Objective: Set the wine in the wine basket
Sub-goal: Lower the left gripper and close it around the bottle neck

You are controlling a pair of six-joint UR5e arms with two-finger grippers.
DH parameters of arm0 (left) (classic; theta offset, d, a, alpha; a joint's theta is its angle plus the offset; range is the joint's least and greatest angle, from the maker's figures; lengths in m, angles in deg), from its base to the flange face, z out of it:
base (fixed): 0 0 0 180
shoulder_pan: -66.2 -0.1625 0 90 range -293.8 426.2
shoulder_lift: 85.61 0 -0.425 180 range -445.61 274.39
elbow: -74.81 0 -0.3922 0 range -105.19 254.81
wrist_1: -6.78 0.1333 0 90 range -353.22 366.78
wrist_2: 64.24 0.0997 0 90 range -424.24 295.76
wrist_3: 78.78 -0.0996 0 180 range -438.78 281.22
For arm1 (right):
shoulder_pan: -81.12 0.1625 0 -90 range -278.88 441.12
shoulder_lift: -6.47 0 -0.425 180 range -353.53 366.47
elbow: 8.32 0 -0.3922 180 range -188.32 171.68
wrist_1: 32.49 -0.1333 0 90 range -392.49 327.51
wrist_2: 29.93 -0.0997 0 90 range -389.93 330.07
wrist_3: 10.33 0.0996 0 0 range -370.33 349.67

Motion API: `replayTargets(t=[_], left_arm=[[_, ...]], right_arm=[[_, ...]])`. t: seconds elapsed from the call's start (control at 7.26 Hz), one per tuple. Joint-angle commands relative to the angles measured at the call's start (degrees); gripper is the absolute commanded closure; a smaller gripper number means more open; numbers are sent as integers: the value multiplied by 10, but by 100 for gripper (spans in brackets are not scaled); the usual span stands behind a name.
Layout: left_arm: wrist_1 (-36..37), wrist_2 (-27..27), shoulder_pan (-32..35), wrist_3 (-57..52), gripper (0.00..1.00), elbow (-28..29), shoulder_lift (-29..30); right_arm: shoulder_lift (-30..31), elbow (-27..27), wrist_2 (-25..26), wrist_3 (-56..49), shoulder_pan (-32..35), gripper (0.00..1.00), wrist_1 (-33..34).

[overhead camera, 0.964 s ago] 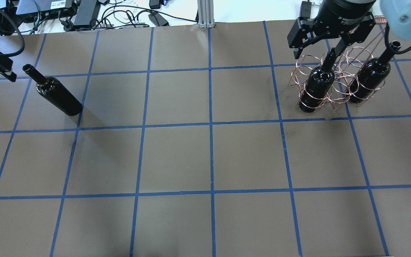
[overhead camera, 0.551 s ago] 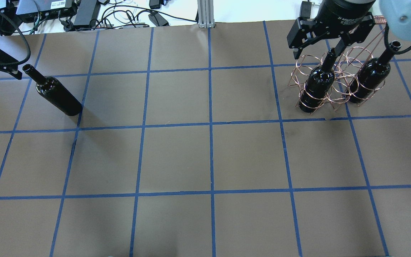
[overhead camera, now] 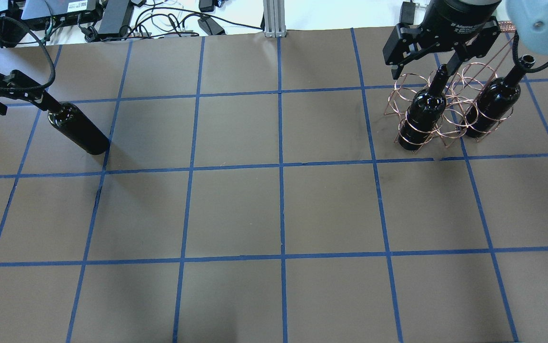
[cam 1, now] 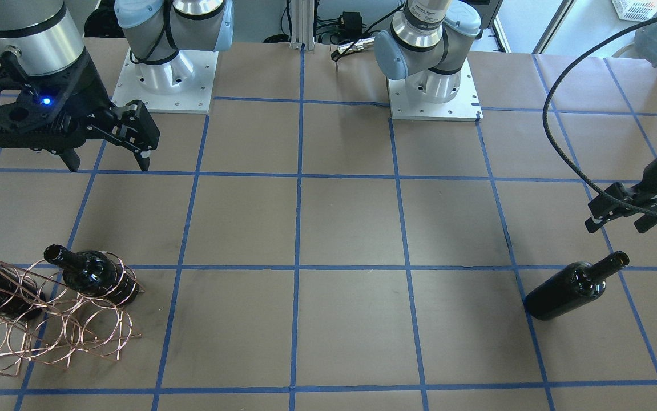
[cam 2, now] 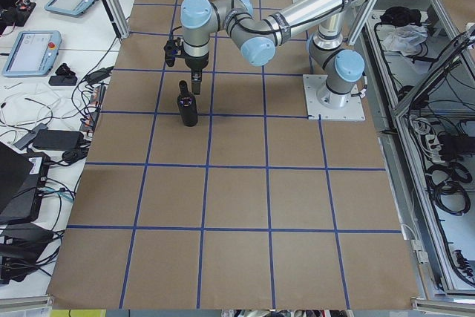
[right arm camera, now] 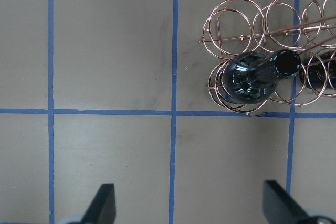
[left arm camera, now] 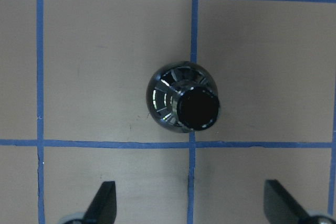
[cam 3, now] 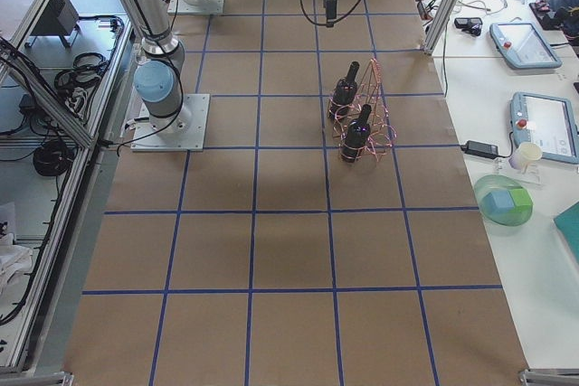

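Observation:
A dark wine bottle (overhead camera: 76,128) stands upright by itself at the table's left; it also shows in the front view (cam 1: 568,285) and from above in the left wrist view (left arm camera: 181,100). My left gripper (overhead camera: 14,97) is open and empty, high up by the bottle's mouth, not touching it. Its fingertips (left arm camera: 102,203) show at the bottom of the wrist view. The copper wire basket (overhead camera: 445,109) stands at the far right and holds two identical bottles (overhead camera: 423,114) (overhead camera: 493,105). My right gripper (overhead camera: 423,66) is open and empty above the basket.
Brown table (overhead camera: 278,209) with a blue tape grid. The arm bases (cam 1: 162,80) (cam 1: 434,91) are bolted at the robot's side. Cables and electronics (overhead camera: 112,19) lie beyond the far edge. Several basket loops (right arm camera: 236,24) are unfilled.
My left gripper has moved right, from left of the lone bottle to over its mouth in the overhead view. The right arm, the basket and the bottles have not moved.

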Motion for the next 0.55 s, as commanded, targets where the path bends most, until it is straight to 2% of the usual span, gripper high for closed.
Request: replayTargets(t=[0.0, 0.41], left_arm=[[4, 15, 3, 15, 0, 24, 31], [18, 30, 44, 36, 0, 40, 55]], right_arm=[[0, 0, 0, -2, 1, 0, 0], [1, 4, -1, -3, 2, 0, 0]])
